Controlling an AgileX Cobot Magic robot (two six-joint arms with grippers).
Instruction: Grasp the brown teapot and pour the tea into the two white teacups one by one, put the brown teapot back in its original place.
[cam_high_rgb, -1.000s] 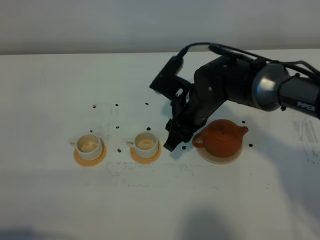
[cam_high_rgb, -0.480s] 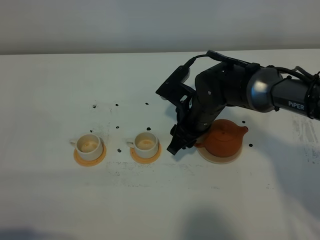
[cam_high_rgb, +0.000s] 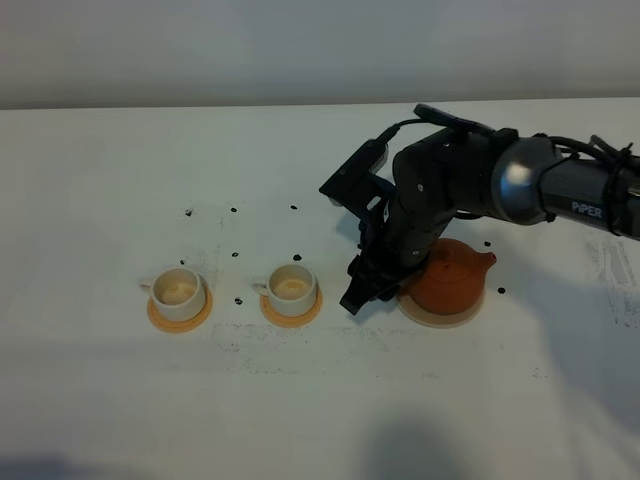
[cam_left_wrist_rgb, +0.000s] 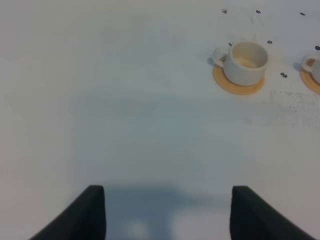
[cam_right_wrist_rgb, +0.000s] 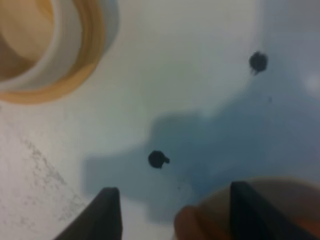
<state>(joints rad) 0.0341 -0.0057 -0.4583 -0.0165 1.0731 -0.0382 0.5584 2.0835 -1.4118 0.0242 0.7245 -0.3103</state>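
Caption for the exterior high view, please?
Open right gripper beside the brown teapot on its beige coaster; two white teacups sit on orange saucers.

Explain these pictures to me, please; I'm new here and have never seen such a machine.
It is a robot with two arms, each ending in a two-fingered hand. One picture looks down from a high camera; the other two come from cameras on the wrists. On the white table stand two white cups on orange saucers and a brown teapot on a pale coaster. The right hand is open beside the teapot, gripping nothing. The left hand is open too.
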